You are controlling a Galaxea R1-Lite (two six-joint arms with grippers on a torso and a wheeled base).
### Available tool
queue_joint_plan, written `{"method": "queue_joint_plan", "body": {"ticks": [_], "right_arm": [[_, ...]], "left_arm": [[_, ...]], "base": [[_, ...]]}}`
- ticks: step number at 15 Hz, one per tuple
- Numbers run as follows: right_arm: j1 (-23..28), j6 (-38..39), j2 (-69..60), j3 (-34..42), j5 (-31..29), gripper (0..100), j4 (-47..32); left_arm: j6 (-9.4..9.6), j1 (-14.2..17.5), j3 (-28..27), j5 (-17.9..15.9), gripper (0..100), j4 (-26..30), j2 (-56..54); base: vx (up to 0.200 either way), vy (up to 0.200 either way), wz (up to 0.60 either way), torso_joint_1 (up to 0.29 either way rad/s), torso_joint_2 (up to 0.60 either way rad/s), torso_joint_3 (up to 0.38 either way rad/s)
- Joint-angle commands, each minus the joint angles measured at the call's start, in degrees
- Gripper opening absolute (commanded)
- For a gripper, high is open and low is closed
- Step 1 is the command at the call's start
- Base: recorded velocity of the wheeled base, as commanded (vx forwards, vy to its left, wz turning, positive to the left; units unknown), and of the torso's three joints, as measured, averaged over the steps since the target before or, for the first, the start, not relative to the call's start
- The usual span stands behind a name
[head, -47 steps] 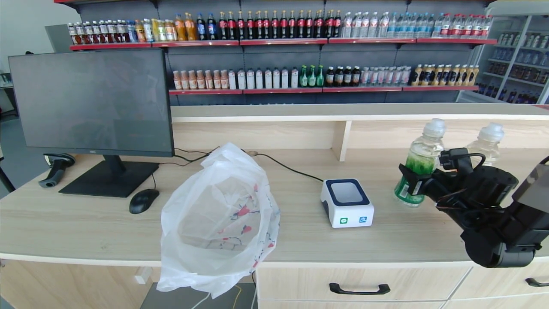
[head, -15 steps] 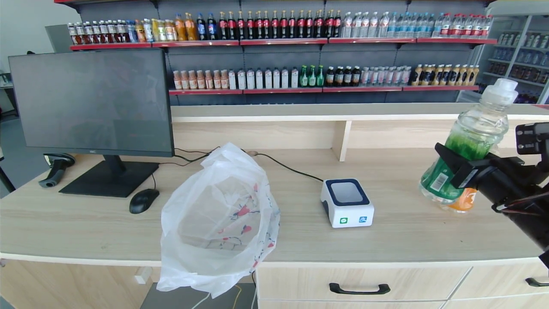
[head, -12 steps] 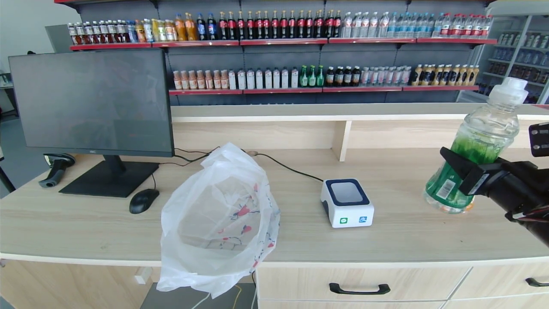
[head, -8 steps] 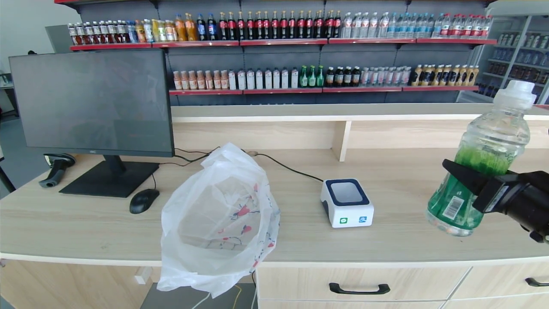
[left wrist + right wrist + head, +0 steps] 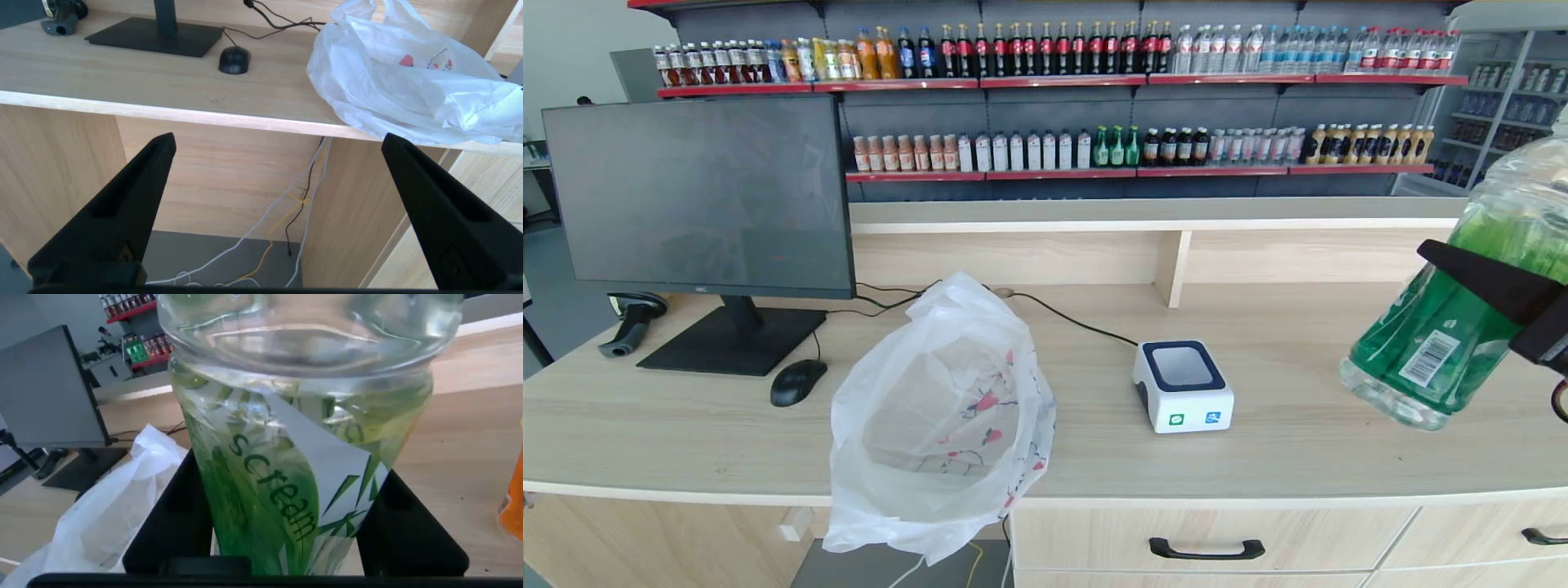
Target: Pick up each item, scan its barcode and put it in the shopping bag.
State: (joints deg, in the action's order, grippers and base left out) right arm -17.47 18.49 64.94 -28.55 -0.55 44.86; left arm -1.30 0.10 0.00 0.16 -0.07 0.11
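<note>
A clear bottle with a green label (image 5: 1454, 327) hangs tilted above the counter's right end. My right gripper (image 5: 1499, 298) is shut on its middle, and a white barcode (image 5: 1429, 358) faces the head camera. In the right wrist view the bottle (image 5: 294, 449) stands between the black fingers of the right gripper (image 5: 290, 527). The white barcode scanner (image 5: 1183, 385) sits mid-counter, left of the bottle. The white plastic shopping bag (image 5: 943, 416) gapes open at the counter's front edge. My left gripper (image 5: 278, 229) is open with nothing in it, low in front of the counter, below the bag (image 5: 409, 73).
A monitor (image 5: 698, 192), a black mouse (image 5: 797, 381) and a handheld scanner (image 5: 629, 322) occupy the counter's left. A cable runs to the scanner. An orange-labelled item (image 5: 513, 498) stands on the counter beyond the bottle. A raised shelf (image 5: 1160, 214) backs the counter.
My right gripper has lifted the green-labelled bottle off the counter and carried it up, rightward and nearer the head camera, tilting it. The bag and scanner have not moved.
</note>
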Motion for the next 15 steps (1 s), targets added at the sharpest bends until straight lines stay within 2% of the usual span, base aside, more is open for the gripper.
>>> {"method": "queue_joint_plan", "body": {"ticks": [1, 5, 11, 13, 14, 15], "right_arm": [[-3.4, 1.6, 0.0, -0.8, 0.0, 0, 0.1], [-11.5, 6.6, 0.5, -0.8, -0.1, 0, 0.2], [-19.2, 13.6, 1.3, -1.1, -0.1, 0, 0.8], [-19.5, 15.8, 2.2, -1.4, 0.0, 0, 0.9], [-19.5, 17.0, 2.8, -1.9, -0.1, 0, 3.4], [-19.5, 19.3, 3.8, -1.5, 0.0, 0, 9.2]], "left_arm": [[-0.01, 0.0, 0.0, 0.0, 100, 0.0, 0.0], [-0.01, 0.0, 0.0, 0.0, 100, 0.0, 0.0], [-0.01, 0.0, 0.0, 0.0, 100, 0.0, 0.0], [-0.01, 0.0, 0.0, 0.0, 100, 0.0, 0.0], [-0.01, 0.0, 0.0, 0.0, 100, 0.0, 0.0], [-0.01, 0.0, 0.0, 0.0, 100, 0.0, 0.0]], "base": [[0.000, 0.000, 0.00, 0.000, 0.00, 0.000], [0.000, 0.000, 0.00, 0.000, 0.00, 0.000], [0.000, 0.000, 0.00, 0.000, 0.00, 0.000], [0.000, 0.000, 0.00, 0.000, 0.00, 0.000], [0.000, 0.000, 0.00, 0.000, 0.00, 0.000], [0.000, 0.000, 0.00, 0.000, 0.00, 0.000]]}}
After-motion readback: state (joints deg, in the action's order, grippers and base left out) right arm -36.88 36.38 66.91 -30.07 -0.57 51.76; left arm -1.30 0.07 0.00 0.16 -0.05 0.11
